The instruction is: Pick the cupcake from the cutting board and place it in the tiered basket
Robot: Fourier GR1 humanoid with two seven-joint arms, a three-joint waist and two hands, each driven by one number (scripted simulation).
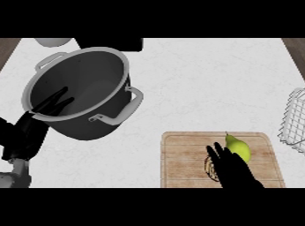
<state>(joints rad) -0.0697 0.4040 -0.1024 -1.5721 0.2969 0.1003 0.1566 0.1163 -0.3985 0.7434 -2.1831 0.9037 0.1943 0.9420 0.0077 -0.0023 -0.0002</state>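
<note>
A wooden cutting board (181,159) lies at the lower middle-right of the white counter. My right hand (236,172) is over the board with its fingers (215,152) stretched forward, open. It hides most of the cupcake; only a sliver of ribbed wrapper (210,170) shows at the hand's left edge. The wire tiered basket (301,123) stands at the right edge, apart from the board. My left hand (25,132) rests open at the left, fingers reaching inside the pot.
A large grey pot (96,79) with two handles stands tilted-looking at the upper left. A yellow-green pear (239,148) lies on the board just right of my right fingers. A white object (54,42) and a black one (109,43) sit at the far edge.
</note>
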